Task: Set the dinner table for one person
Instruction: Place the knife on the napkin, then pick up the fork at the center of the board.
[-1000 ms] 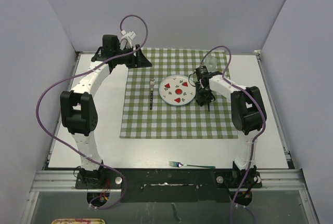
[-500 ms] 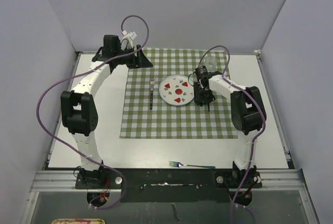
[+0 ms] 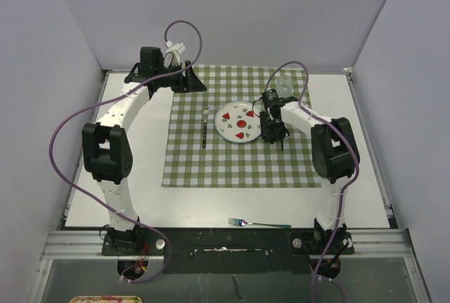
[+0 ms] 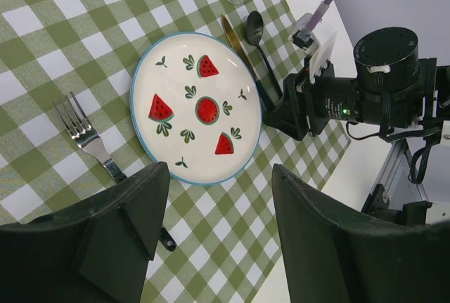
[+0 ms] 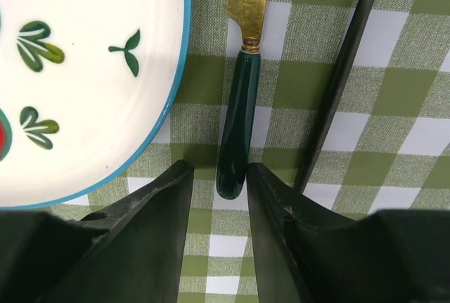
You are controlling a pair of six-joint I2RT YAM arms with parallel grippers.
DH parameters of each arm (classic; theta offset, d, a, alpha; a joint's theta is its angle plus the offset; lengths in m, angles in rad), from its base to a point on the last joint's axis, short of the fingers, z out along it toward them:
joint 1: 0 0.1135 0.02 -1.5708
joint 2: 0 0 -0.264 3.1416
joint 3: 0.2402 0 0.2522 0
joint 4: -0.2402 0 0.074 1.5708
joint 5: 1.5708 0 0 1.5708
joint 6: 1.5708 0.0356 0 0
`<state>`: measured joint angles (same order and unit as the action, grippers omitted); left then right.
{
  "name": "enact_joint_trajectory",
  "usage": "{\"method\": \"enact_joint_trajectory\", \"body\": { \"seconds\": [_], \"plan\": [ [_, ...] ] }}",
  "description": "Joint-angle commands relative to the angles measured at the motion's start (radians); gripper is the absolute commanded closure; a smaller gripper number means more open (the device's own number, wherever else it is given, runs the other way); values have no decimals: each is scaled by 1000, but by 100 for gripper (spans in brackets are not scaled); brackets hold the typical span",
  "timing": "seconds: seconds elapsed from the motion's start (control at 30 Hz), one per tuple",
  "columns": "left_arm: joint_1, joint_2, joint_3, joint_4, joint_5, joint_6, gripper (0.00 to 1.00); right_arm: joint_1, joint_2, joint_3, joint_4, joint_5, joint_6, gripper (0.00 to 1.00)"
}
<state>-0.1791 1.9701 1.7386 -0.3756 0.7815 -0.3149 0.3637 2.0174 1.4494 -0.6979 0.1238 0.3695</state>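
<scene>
Counter: we see the large flat white rectangular counter [image 3: 204,208] with metal-railed edges, which serves as the dinner table. It fills the floor of the enclosure and both arms are bolted at its 6 o'clock edge.
Cloth: a green-and-white checked cloth [image 3: 232,166] lies flat on the middle of the counter.
Plate: a round white plate [image 3: 240,121] with a blue rim and red watermelon slices sits on the cloth, toward 12 o'clock of the cloth's centre.
Fork: a silver fork with a dark handle [image 3: 204,129] lies on the cloth at the plate's 9 o'clock, tines toward 12.
Knife: a gold-bladed knife with a dark green handle [image 5: 235,127] lies flat on the cloth just beside the plate's rim at 3 o'clock.
Spoon: a black spoon [image 4: 259,43] lies next to the knife, on the side away from the plate.
Glass: a clear ribbed glass [image 3: 283,85] stands on the cloth at the plate's 1 o'clock.
Second fork: a silver fork with a teal handle [image 3: 259,224] lies on bare counter at the cloth's 6 o'clock.
Right hand: we find the right hand [image 5: 219,169] low over the cloth, its fingers parted a little wider than the end of the knife handle that they straddle. A gap shows on the plate side, so it is not gripping.
Left hand: the left hand [image 4: 219,183] hangs above the cloth's 11 o'clock corner, spread wide and holding nothing.
</scene>
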Motion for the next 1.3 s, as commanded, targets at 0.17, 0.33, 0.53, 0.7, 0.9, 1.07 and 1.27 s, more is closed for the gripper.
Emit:
{"method": "enact_joint_trajectory", "body": {
  "seconds": [0.17,0.33,0.53,0.7,0.9,1.07,1.27],
  "plan": [
    [-19,3,80,-8,3,27,42,8,-119,19,11,23,-19,62],
    [-27,-3,89,-21,-2,33,42,9,-146,11,14,31,-25,64],
    [-37,-19,95,-30,-9,39,42,-1,-184,-5,25,35,-36,78],
    [-39,-63,65,-34,-43,53,42,-6,-232,-21,47,24,-58,94],
    [-69,-179,-87,-36,-103,119,46,-19,-293,-83,104,-95,-167,100],
    [-116,-333,-312,-6,-133,195,51,-32,-321,-151,89,-272,-392,100],
    [-179,-555,-519,16,-145,356,51,-46,-536,-374,115,-520,-653,86]
  ]
}}
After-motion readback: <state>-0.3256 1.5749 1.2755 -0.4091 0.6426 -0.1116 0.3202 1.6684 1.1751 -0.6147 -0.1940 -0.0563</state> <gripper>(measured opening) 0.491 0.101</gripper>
